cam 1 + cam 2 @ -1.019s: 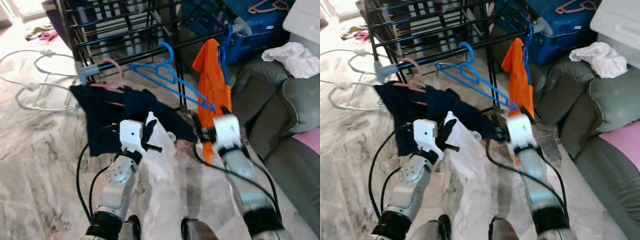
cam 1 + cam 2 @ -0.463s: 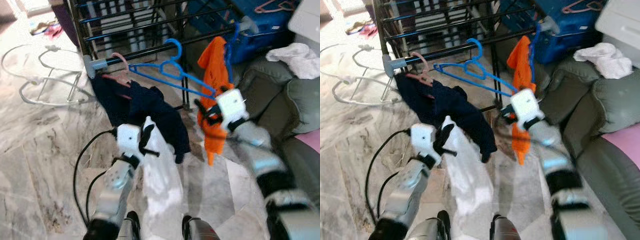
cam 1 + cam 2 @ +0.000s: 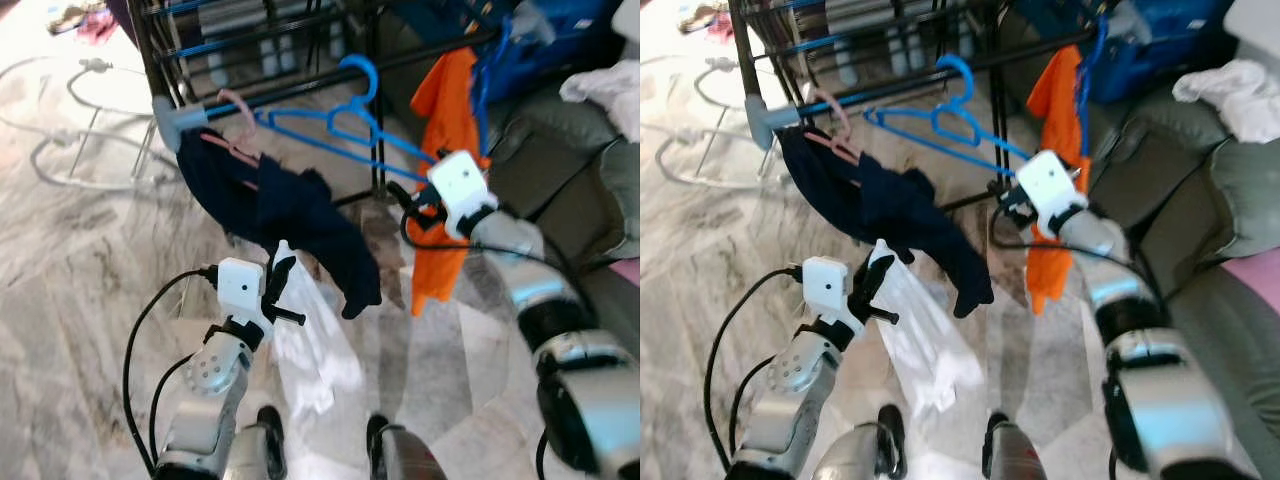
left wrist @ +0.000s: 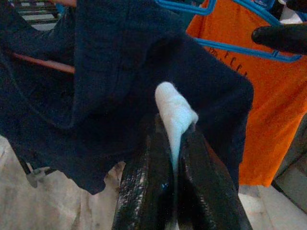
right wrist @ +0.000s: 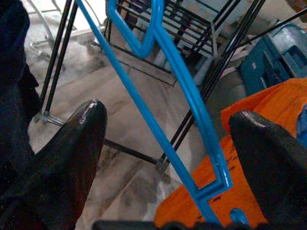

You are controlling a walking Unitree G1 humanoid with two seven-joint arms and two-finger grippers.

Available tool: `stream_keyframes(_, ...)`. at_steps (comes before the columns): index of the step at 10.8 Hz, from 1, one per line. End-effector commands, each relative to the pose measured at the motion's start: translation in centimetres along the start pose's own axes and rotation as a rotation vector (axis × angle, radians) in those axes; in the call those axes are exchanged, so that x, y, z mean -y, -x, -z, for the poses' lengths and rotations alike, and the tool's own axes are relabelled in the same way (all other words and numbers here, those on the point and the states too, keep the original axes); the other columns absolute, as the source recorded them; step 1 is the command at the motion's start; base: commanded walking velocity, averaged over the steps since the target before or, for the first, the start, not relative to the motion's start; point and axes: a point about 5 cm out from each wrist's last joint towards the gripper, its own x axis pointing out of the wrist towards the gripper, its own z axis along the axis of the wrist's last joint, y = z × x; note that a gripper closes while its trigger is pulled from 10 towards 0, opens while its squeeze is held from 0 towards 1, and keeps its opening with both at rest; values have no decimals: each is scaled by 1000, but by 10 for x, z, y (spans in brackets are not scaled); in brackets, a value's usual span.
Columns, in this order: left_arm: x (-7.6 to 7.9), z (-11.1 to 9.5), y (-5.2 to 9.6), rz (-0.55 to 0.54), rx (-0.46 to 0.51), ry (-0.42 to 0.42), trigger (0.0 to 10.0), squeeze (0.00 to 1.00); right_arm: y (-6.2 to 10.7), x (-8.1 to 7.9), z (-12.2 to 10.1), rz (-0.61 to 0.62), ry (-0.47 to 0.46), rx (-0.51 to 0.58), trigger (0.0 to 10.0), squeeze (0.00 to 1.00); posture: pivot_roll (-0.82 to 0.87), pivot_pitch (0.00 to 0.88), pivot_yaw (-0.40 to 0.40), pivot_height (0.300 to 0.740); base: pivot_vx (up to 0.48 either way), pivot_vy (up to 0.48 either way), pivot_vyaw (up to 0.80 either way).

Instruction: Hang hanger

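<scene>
Floor here is pale grey-veined marble tile (image 3: 70,290), and the robot's looking down at it with both arms out in front. Closest in, the left gripper (image 4: 175,143) has its two black fingers pinched tight on a thin white cloth (image 3: 305,335), which droops from the grip down toward the floor between the arms.

Just past that, a dark navy garment (image 3: 270,205) hangs off a pink hanger (image 3: 238,125) hooked on the near bar of a black metal drying rack (image 3: 250,45). Next along that same bar is the bare blue plastic hanger (image 3: 345,125): hook up over the rail, long axis running sideways along the rack and slanting down toward the robot's right, with its low end by the right arm.

The right gripper (image 5: 168,139) is spread wide, and in the right wrist view the hanger's blue arm runs through the gap between the fingers. Can't tell whether either finger touches it. Right beside it an orange T-shirt (image 3: 445,150) hangs from another blue hanger.

Further out: a grey-green sofa (image 3: 560,170) on the right with a crumpled white cloth (image 3: 610,85) on it, a blue case (image 3: 555,45) behind, and a white tubular frame (image 3: 70,130) lying on the floor far left.
</scene>
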Motion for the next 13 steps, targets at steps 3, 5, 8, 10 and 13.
stream_keyframes(3, -1, -1, 13, -15, -30, -11, 10000, 0, -10, -1, -8, -73, 79, -30, 10000, 0, 22, 386, 60, 740, 0, 0, 0)
stream_keyframes(5, -4, -3, 19, -33, -40, -20, 10000, 0, -18, 7, -22, -66, 137, -25, 10000, 0, 55, 394, 52, 740, 0, 0, 0)
stream_keyframes(8, -14, -3, 25, -109, -53, -25, 10000, 0, -21, -4, -26, -128, -47, 35, 10000, 0, 53, 371, 33, 740, 0, 0, 0)
stream_keyframes(10, -25, 5, 24, -204, -104, -85, 10000, 0, -5, -34, -3, -136, -237, 115, 10000, 0, 3, 338, 38, 740, 0, 0, 0)
stream_keyframes(13, -26, -1, 10, -181, -75, -80, 10000, 0, 24, -55, 10, 26, -361, 192, 10000, 0, -71, 301, 68, 740, 0, 0, 0)
